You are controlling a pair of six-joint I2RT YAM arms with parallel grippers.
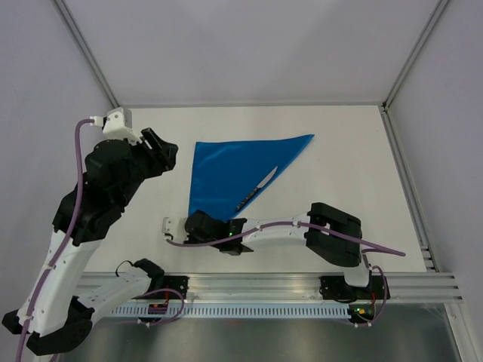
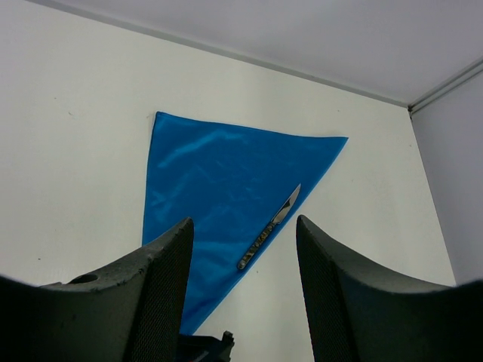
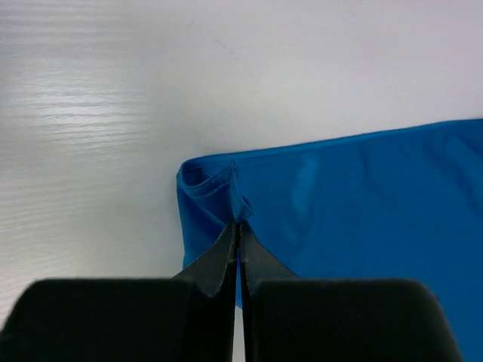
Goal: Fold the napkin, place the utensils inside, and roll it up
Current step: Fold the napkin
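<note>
While the right arm (image 1: 283, 230) lies stretched low over the table (image 1: 355, 151), reaching from its base at 5 o'clock toward 9 o'clock, right fingers (image 3: 219, 264) are closed tight on the napkin (image 1: 234, 170) corner at the cloth's 7 o'clock; corner puckered at the pinch. Napkin is a folded triangle, flat mid-table. Utensil (image 1: 256, 190) lies on it, just inside the long edge, tip toward 1 o'clock. Left arm (image 1: 106, 181) raised, elbow bent, wrist tilted down; left fingers (image 2: 162, 286) spread wide, holding nothing, hovering at 9 o'clock of the napkin, off the cloth.
</note>
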